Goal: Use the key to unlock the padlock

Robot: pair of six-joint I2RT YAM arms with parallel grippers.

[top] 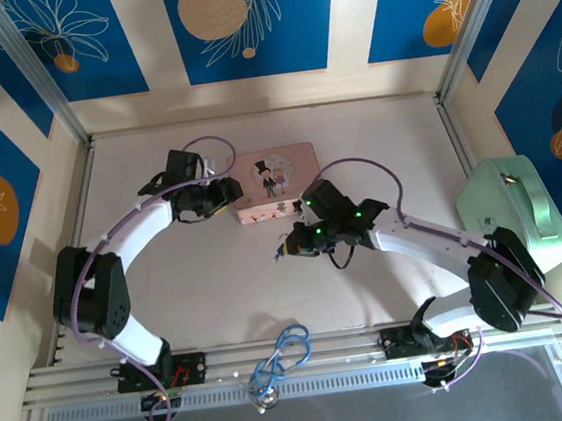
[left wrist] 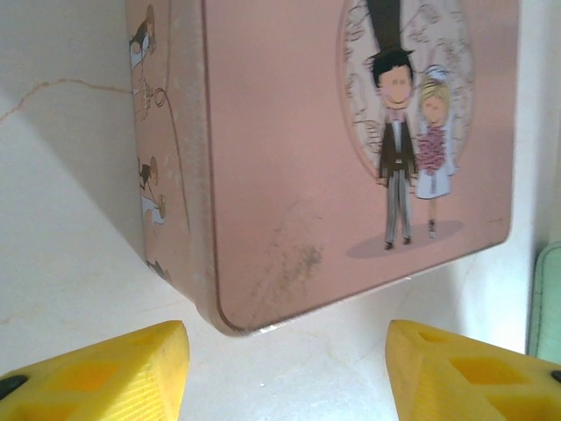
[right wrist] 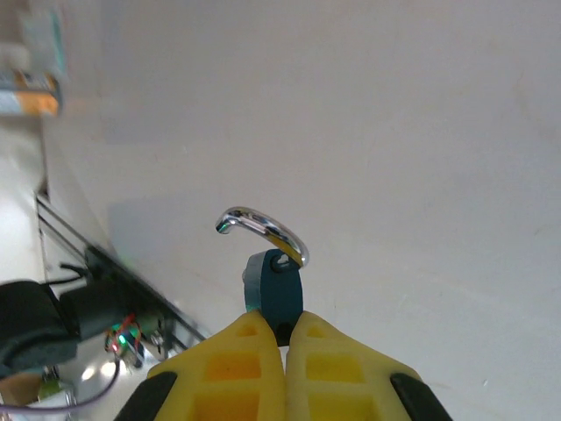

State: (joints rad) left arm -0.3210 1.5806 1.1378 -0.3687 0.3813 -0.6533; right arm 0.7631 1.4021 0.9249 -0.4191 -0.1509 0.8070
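Between right jaws, padlock [right wrist: 274, 294]; pink box [top: 276, 184] closed.

The pale bench [top: 219, 287] carries a pink picture box [top: 276, 183] near its middle and a mint-green case [top: 517, 211] at its right edge.

This is looking like a robotics lab test cell. A left arm [top: 137, 226] and a right arm [top: 424, 236] are sitting bolted to an aluminium rail [top: 326, 350] along the bottom of the frame. Metal posts [top: 35, 70] are rising at the upper corners, and blue printed panels [top: 303, 37] are walling in a pale table [top: 219, 287].
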